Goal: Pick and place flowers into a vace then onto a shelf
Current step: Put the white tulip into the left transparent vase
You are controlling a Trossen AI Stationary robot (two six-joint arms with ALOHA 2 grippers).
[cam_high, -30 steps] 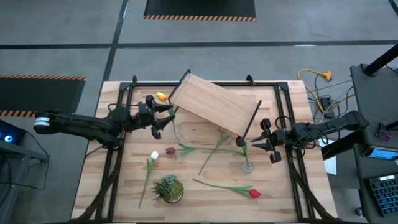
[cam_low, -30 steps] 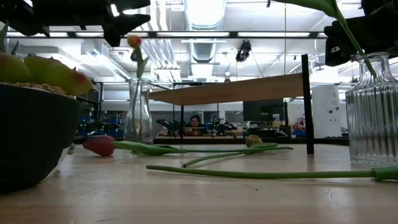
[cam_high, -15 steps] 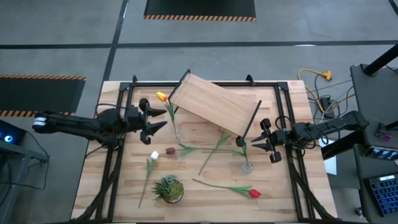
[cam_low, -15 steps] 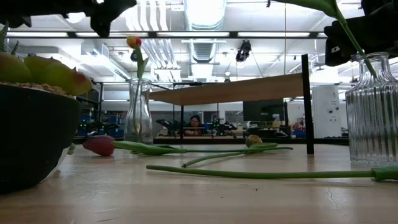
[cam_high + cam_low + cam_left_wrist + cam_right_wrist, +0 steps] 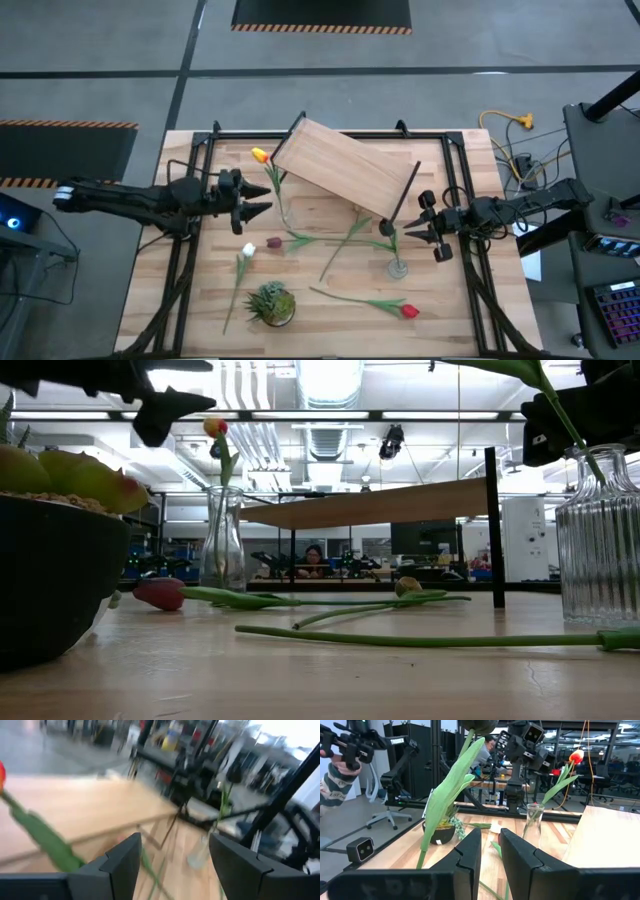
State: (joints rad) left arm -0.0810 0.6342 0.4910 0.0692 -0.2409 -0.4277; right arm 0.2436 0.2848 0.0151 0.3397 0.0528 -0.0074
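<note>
We see the slatted tabletop (image 5: 320,310) carrying everything, and on its far half the shelf (image 5: 345,168), set askew on thin black legs with nothing on it — the last stage of the task, we judge, is still ahead. The left arm reaches in from the left edge; its left gripper (image 5: 262,197) is spread and empty, just beside the clear vase (image 5: 283,213) where a yellow tulip (image 5: 260,155) stands upright, its head leaning toward the shelf corner. The right gripper (image 5: 414,228) is nearly shut and empty beside a tulip (image 5: 447,795) in the ribbed vase (image 5: 398,266) — standing there by itself, the stem already down the narrow neck. Other flowers lie flat between the vases: a white tulip (image 5: 248,250), a maroon tulip (image 5: 273,242) and, nearer the front, a red tulip (image 5: 409,311). The small potted plant (image 5: 271,303) sits at the front.
</note>
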